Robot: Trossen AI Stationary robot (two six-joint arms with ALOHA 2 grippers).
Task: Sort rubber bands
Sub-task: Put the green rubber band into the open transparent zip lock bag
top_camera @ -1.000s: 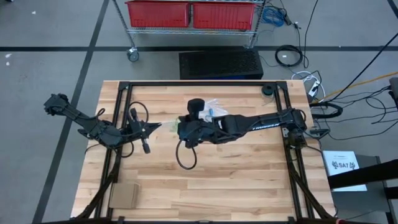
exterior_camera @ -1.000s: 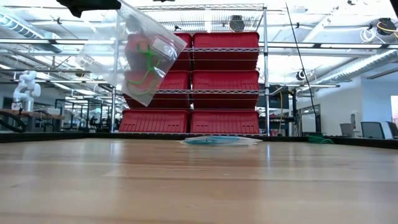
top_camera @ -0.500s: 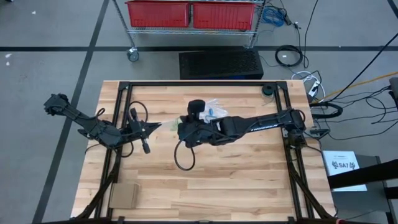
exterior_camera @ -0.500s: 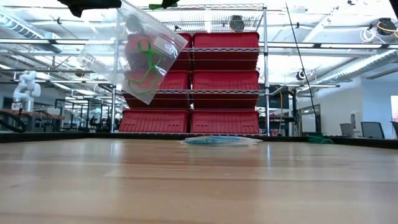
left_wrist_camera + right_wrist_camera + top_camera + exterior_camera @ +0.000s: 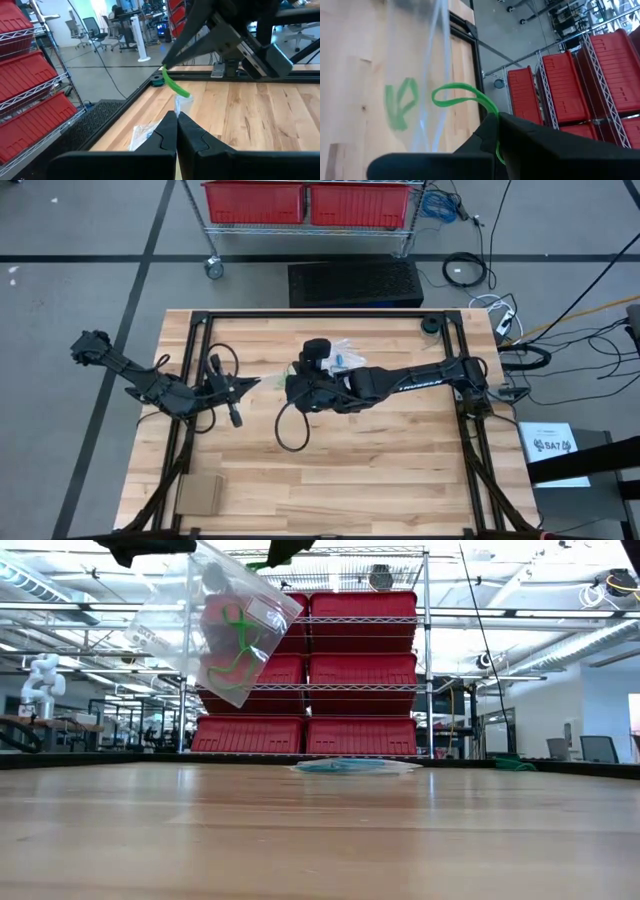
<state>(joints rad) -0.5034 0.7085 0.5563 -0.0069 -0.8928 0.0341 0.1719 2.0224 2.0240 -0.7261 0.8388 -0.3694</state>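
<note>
While our left gripper [image 5: 176, 131] pinches the bag [image 5: 215, 625], our right gripper [image 5: 497, 131], closed on a green band [image 5: 457, 95], should feed it in toward nine o'clock.

Red bins [image 5: 308, 202] sit on the wire shelf [image 5: 212, 238] at twelve o'clock beyond the wooden worktop [image 5: 400, 450]. A black mat [image 5: 355, 283] lies between them; a cardboard piece [image 5: 200, 494] rests at seven o'clock.
</note>
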